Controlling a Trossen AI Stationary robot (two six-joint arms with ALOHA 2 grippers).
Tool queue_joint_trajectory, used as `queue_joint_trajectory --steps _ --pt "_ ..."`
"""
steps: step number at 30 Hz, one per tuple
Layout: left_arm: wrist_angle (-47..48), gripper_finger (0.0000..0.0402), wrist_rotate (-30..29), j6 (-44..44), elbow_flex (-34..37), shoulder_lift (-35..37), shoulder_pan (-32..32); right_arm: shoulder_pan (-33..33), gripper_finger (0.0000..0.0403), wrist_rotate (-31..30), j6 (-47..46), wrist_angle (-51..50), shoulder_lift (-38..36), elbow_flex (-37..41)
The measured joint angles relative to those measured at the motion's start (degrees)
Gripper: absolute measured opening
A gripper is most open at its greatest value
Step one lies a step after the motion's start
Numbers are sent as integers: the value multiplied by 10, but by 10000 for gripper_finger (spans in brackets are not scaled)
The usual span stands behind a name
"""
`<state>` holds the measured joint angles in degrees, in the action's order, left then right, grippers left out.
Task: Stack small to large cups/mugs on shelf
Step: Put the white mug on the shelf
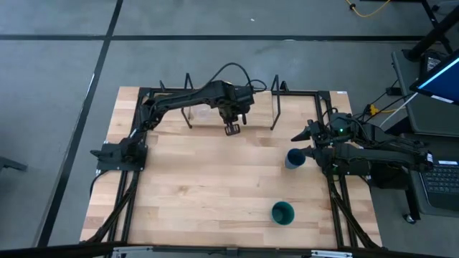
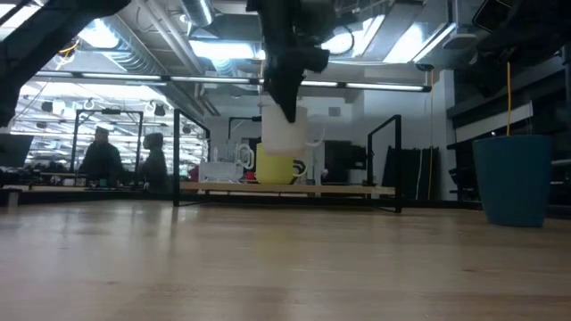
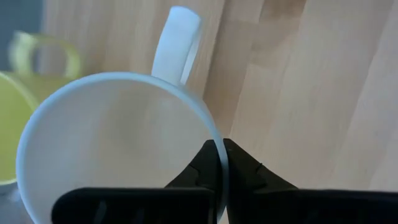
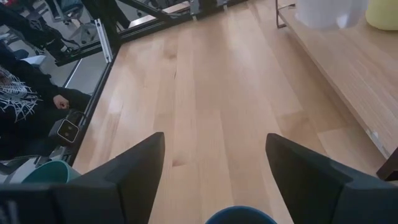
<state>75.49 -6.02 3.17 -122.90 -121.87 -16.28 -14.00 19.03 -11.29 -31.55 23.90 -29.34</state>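
A big wooden table [image 1: 215, 193] is sitting in a bright room, and 2 people are standing far behind it in the low view. At the back of the table the shelf [image 2: 357, 190] is resting, a thin board with black wire ends. The left gripper [image 3: 222, 163] is pinching the rim of the white mug [image 3: 118, 143], with 1 finger inside and 1 outside, and is holding it in the air above the shelf. The yellow mug [image 2: 278, 168] is sitting on the shelf just under and behind the white one. Something clear is showing on the shelf beside it, maybe a glass cup, but it is hard to tell. The right gripper [image 4: 211, 168] is waiting with its fingers wide apart, just next to the dark blue cup [image 1: 295, 158]. The dark green cup [image 1: 282, 213] is standing alone near the front of the table. So the job looks about half done: the white mug is not yet set down, and the blue and green cups are waiting for their turn.
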Motion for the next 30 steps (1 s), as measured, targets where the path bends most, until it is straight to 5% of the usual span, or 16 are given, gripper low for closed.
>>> queue_joint_trajectory --steps 30 --pt "7 1 26 6 1 -62 -43 0 282 1 2 0 0 0"
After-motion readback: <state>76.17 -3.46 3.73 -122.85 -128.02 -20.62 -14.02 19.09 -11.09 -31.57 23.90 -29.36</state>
